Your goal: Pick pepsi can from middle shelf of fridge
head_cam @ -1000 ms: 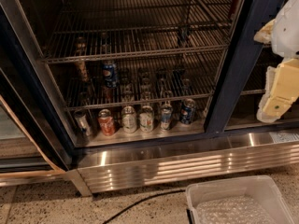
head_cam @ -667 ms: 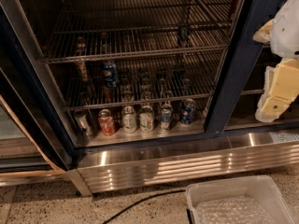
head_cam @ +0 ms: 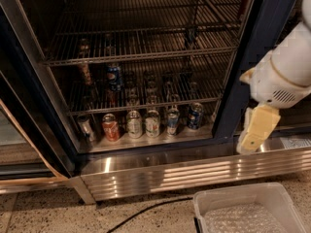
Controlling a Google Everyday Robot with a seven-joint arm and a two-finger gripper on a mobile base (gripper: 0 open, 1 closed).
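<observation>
The pepsi can (head_cam: 114,75), blue with a silver top, stands upright at the left of the middle shelf (head_cam: 146,105), a dark wire rack inside the open fridge (head_cam: 241,86). A brownish can (head_cam: 85,74) stands just left of it. My gripper (head_cam: 256,128), with a pale yellow finger below a white wrist, hangs outside the fridge in front of its right frame post. It is far right of the pepsi can and lower than it, touching nothing.
Several cans line the fridge floor: a red one (head_cam: 111,127), pale ones (head_cam: 134,124) and blue ones (head_cam: 195,116). The upper rack (head_cam: 141,56) is above. The ribbed steel base (head_cam: 194,171), a white plastic bin (head_cam: 248,211) and a black cable (head_cam: 146,210) lie below.
My arm and gripper have moved down and to the left, closer to the fridge's right frame post. The cans have not moved.
</observation>
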